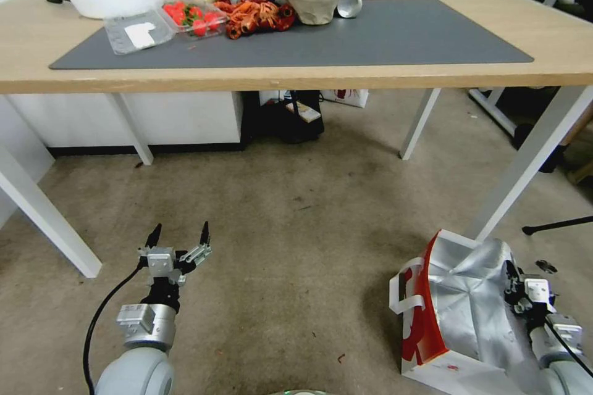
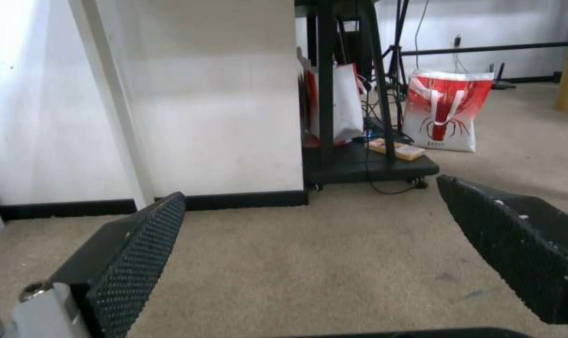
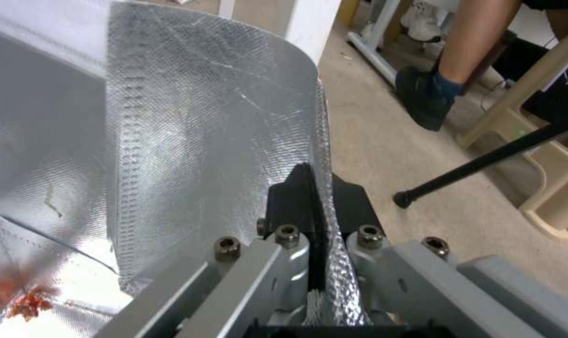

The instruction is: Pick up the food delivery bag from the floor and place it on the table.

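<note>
Head view: right gripper (image 1: 511, 287) clamped on food delivery bag (image 1: 460, 308) beside table (image 1: 370, 77) leg, left gripper (image 1: 179, 236) wide.

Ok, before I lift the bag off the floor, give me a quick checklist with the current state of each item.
1. Right gripper shut on the bag wall: ok, both fingers pinch the foil-lined edge of the food delivery bag.
2. Depth of that grip: cannot tell how far the wall sits between the pads.
3. Bag standing on the floor, mouth open: ok.
4. Left gripper out of the way: ok, open, low over the floor, apart from the bag.
5. Landing spot on the table: ok, the right part of the grey mat is bare; bowls and food sit at the far left.
6. Table leg close beside the bag: not ok, it may snag the lift.
</note>
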### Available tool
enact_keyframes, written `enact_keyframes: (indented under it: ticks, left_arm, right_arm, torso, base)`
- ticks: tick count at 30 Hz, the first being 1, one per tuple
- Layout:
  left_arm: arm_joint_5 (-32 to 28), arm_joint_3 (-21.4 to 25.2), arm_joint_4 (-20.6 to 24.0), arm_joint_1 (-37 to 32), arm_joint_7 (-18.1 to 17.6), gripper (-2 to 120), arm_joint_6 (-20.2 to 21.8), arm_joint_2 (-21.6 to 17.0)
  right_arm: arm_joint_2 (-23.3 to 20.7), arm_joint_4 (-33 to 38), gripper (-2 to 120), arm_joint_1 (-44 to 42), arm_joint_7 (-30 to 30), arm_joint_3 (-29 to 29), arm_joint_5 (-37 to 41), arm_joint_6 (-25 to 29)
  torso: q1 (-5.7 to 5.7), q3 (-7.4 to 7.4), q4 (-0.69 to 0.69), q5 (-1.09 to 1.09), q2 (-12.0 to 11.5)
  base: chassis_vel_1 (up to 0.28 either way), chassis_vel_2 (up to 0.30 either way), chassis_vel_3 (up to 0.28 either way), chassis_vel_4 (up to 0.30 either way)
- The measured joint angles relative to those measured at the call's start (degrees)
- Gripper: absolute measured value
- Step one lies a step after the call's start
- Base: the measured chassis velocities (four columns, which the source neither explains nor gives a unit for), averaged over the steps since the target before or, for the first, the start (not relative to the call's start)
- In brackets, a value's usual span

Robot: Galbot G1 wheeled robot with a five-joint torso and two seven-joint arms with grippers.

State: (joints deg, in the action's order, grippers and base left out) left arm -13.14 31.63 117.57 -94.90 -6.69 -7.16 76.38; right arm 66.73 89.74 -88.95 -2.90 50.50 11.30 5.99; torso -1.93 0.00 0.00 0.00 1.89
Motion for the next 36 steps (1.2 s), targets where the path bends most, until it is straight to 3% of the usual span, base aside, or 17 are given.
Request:
enact_keyframes:
  ticks: [21, 36]
  left_arm:
    - [-0.29, 0.04, 0.91, -0.05, -0.92, 100, 1.03, 0.16]
    - [0.02, 0.47, 1.48, -1.24, -1.04, 100, 0.24, 0.39]
  right_arm:
    - [1.83, 10.48, 0, -4.27, -3.25, -0.95, 1.99, 2.99]
    - [1.18, 24.22, 0, -7.77, -10.49, -2.81, 8.97, 3.66]
  torso:
    - [0.0, 0.0, 0.0, 0.0, 0.0]
    - [0.0, 0.0, 0.0, -0.01, 0.0]
  base:
    - [0.0, 0.0, 0.0, 0.0]
    - [0.0, 0.0, 0.0, 0.0]
